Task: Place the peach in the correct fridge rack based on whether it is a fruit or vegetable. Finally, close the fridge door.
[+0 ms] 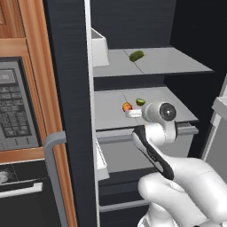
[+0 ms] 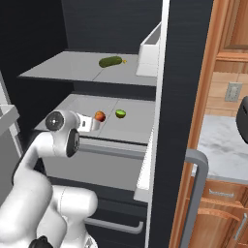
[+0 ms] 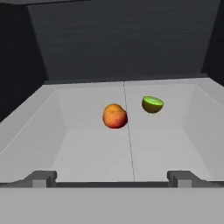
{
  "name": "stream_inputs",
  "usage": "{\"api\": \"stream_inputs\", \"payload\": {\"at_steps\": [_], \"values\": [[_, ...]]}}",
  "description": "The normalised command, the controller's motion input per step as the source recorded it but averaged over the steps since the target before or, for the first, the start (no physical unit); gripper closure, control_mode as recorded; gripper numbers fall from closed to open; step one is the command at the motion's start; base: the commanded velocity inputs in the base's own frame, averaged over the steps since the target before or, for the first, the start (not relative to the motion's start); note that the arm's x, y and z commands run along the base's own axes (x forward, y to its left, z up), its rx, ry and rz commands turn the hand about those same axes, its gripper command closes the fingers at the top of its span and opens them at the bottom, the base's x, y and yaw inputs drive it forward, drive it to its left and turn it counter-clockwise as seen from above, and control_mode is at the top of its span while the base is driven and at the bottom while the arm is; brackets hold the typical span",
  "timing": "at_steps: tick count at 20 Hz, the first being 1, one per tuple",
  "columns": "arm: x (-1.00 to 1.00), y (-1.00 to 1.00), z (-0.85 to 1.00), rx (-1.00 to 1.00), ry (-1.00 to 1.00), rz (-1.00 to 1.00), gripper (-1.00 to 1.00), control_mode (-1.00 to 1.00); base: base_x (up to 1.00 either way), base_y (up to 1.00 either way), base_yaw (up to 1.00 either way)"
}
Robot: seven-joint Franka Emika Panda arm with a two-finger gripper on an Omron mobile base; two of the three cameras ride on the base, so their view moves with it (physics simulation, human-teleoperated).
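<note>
- Since the peach (image 1: 127, 106) lies on the fridge rack (image 1: 106, 116) beside a small green fruit (image 1: 140, 102), with nothing gripping it, the placing step looks done in the left base view; the gripper (image 1: 131, 113) sits just in front of the peach, its fingers hidden behind the wrist. An elongated green vegetable (image 1: 136, 56) lies on the shelf above (image 1: 177, 62).
- From the right base view, the peach (image 2: 100, 116) sits just past the gripper (image 2: 93, 124), apart from it as far as I can tell. In sight here, as from the other side, is the door's grey handle (image 2: 196, 193), near the base, which the closing step will need.
- Looking along the hand, the two fingertips (image 3: 41, 178) stand wide apart at the bottom with nothing between them: the tool is open and empty. The peach (image 3: 115, 116) rests mid-rack, the cut green fruit (image 3: 152, 104) near it.
- Next, I judge, the arm should back out clear of the rack, then swing the door shut.
</note>
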Motion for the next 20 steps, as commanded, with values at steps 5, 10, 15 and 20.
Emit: {"api": "stream_inputs", "payload": {"at_steps": [5, 10, 15, 20], "values": [[-1.00, -0.02, 0.15, 0.06, 0.00, -0.03, -1.00, -1.00, 0.00, 0.00, 0.00], [-0.78, 0.00, 0.08, 0.00, 0.03, -0.08, -1.00, -1.00, 0.00, 0.00, 0.00], [-0.34, 0.03, 0.00, 0.01, 0.18, 0.00, -1.00, -1.00, 0.00, 0.00, 0.00], [0.00, 0.00, 0.00, 0.00, 0.00, 0.00, -1.00, 1.00, -0.98, 0.00, -0.06]]}}
